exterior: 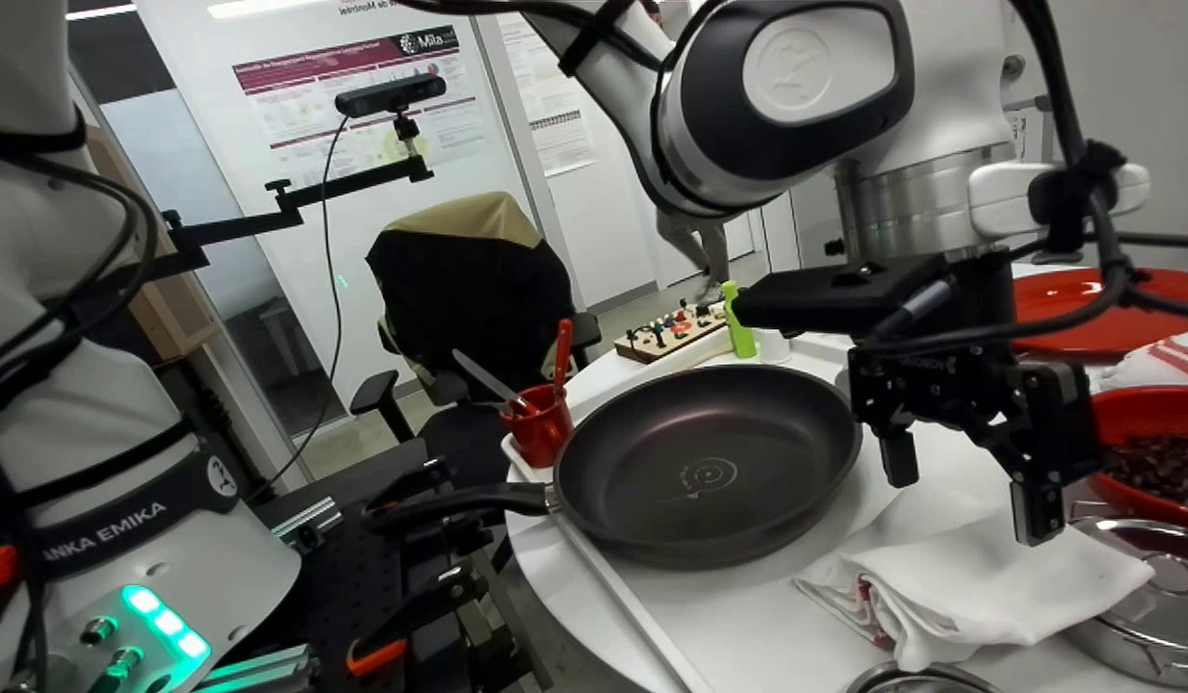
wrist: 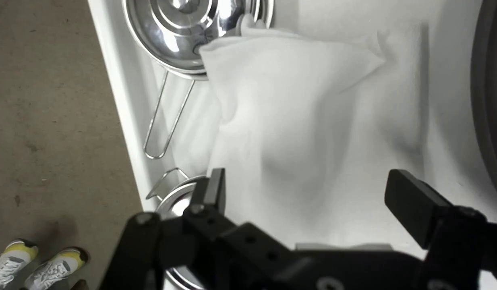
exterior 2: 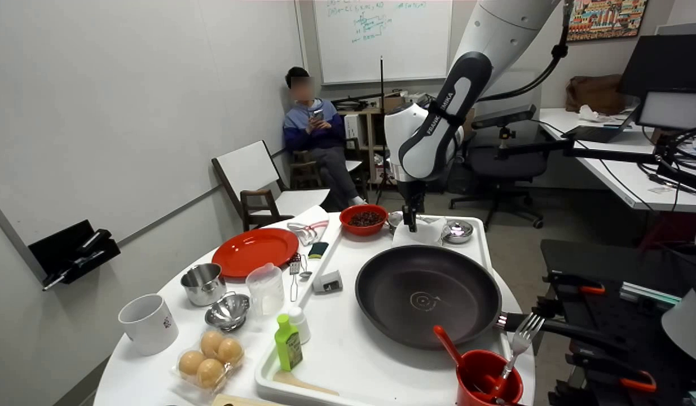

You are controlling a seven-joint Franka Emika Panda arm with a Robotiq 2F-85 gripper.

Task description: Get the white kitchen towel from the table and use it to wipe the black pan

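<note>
Four tan eggs in clear wrap (exterior 2: 210, 369): visible in an exterior view only, well apart from the large round black frying pan (exterior 2: 427, 282).
White soft kitchen towel (exterior: 998, 587): just beside the pan, clear of its rim; an exterior view reveals red at a fold, while the wrist view shows plain white.
Shiny lidded steel pot (wrist: 160, 52): farther from the pan than the towel; its wire-loop handle is clearest in the wrist view.
Black two-finger gripper (wrist: 307, 181): fingers spread wide over the towel, near the pan, gripping nothing; whether a tip touches the fabric, I cannot tell.
White raised-edge tray (wrist: 116, 76): on the white-topped table (exterior 2: 122, 378), containing the pan, towel and steel pot.
Round red bowl (exterior 2: 364, 230): near the pan, on the side away from its handle, dark beans (exterior 2: 366, 218) inside.
Red cup (exterior: 541, 443): just beside the pan, near its handle, holding a silver-tined fork (exterior 2: 522, 340) and a red-handled utensil (exterior 2: 449, 345).
</note>
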